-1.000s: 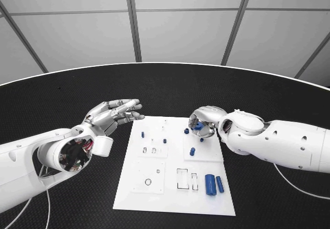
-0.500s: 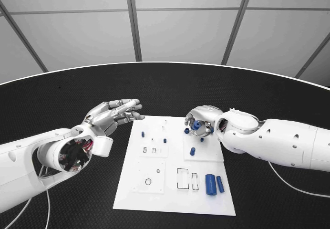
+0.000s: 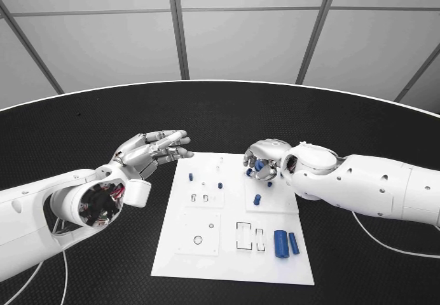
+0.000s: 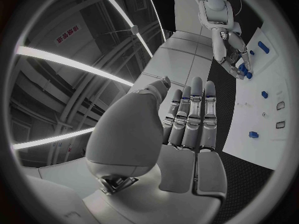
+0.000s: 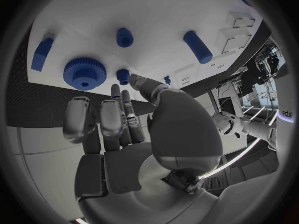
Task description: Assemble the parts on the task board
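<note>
While the left hand (image 3: 151, 152) hovers empty with fingers spread left of the task board (image 3: 220, 254), clear of the work, the right hand (image 3: 264, 156) reaches over the board's upper right. Its fingers (image 5: 112, 117) look loosely parted, holding nothing, just beside a blue gear (image 5: 84, 73), probably lining up a grasp. Two blue cylinders (image 3: 285, 244) wait at the lower right of the board.

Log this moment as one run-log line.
left hand: open, raised beside task board | right hand: fingertips at blue gear, grasp unclear | two blue cylinders: lying on board's near right
</note>
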{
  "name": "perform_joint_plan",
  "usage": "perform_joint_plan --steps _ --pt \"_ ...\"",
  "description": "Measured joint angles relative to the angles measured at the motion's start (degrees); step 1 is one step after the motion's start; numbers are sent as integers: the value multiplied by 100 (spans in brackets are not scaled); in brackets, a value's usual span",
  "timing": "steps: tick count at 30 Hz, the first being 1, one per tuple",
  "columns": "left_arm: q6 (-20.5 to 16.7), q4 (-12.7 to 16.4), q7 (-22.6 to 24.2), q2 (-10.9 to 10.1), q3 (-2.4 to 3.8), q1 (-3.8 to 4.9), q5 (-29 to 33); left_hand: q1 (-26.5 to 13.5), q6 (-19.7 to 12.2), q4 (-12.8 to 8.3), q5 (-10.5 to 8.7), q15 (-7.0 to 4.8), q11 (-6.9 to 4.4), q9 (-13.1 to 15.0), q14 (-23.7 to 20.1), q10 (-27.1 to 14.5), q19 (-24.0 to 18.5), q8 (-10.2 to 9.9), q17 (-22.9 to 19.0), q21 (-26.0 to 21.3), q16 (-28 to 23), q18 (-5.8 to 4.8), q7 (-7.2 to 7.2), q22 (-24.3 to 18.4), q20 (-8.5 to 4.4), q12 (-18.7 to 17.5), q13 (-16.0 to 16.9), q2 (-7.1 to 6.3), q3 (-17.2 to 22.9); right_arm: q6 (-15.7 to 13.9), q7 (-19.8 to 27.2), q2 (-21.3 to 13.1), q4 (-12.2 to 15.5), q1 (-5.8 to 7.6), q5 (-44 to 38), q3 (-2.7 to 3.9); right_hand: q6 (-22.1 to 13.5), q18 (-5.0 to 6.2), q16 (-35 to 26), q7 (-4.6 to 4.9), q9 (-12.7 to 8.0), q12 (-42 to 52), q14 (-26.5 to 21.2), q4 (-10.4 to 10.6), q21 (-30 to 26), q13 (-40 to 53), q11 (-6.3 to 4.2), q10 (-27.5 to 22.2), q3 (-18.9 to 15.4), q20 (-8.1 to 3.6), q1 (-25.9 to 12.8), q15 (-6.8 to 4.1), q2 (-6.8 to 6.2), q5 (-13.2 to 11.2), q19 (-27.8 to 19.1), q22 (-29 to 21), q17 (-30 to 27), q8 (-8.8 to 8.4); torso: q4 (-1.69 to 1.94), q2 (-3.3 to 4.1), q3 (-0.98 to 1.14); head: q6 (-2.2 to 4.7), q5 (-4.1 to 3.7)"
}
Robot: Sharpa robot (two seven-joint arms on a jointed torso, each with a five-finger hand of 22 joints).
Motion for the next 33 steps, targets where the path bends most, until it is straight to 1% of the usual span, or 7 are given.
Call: perform_joint_plan --steps 3,7,12,17,19,27,33 --pt "0 1 0 0 0 0 0 0 0 0 0 0 0 0 0 0 0 0 0 0 0 0 0 0 0 0 0 0 0 23 2 21 -31 0 0 0 2 0 0 2 4 0 0 0 0 0 0 0 0 0 0 0 0 0 0 17 6 0 -3 -1 2 -7 4" --pt "1 5 0 -1 0 0 0 0 0 0 0 0 0 0 0 0 0 0 0 0 0 0 0 0 0 0 0 0 0 51 7 46 -66 0 0 -1 83 0 0 59 30 39 0 16 0 0 -38 39 16 0 0 0 0 0 0 32 10 0 -4 -2 2 -25 5" --pt "4 9 -3 -2 0 0 0 0 0 0 0 0 0 0 0 0 0 0 4 0 0 0 0 -1 0 0 0 0 0 72 1 69 -120 -1 0 -1 115 0 0 73 40 39 0 18 0 6 -27 71 18 0 0 0 0 0 0 39 13 22 -3 -4 1 -41 5" --pt "3 11 -5 -5 0 0 0 0 0 0 0 0 0 0 0 0 0 0 4 0 0 0 0 -1 0 0 0 0 0 110 5 96 -159 -2 0 -2 152 0 0 99 52 70 0 32 0 12 -56 100 32 0 0 0 0 0 0 52 13 22 -3 -8 1 -54 8" --pt "5 13 -6 -4 0 0 0 0 0 0 0 0 0 0 0 0 0 0 4 0 0 0 0 -1 0 0 0 0 0 125 9 110 -170 -4 0 -2 168 0 7 83 58 90 0 32 0 16 -52 123 32 0 0 0 0 0 0 52 13 46 -3 -9 0 -60 12" --pt "13 16 -10 -5 0 0 0 -20 0 -16 0 0 21 6 -42 -21 0 0 13 0 38 0 0 -1 0 0 0 20 16 163 26 139 -198 -12 0 -3 279 0 28 114 89 157 0 32 0 42 -111 239 32 -23 31 0 31 0 23 80 27 95 -5 -9 0 -79 23" --pt "11 16 -12 -2 0 0 0 -20 0 -16 0 0 21 5 -42 -21 0 0 13 0 38 0 0 -2 0 0 0 20 16 191 42 162 -210 -17 0 -3 305 0 34 98 99 179 -21 32 0 55 -121 288 31 -23 31 -21 31 0 23 91 26 95 -5 -10 0 -98 26"
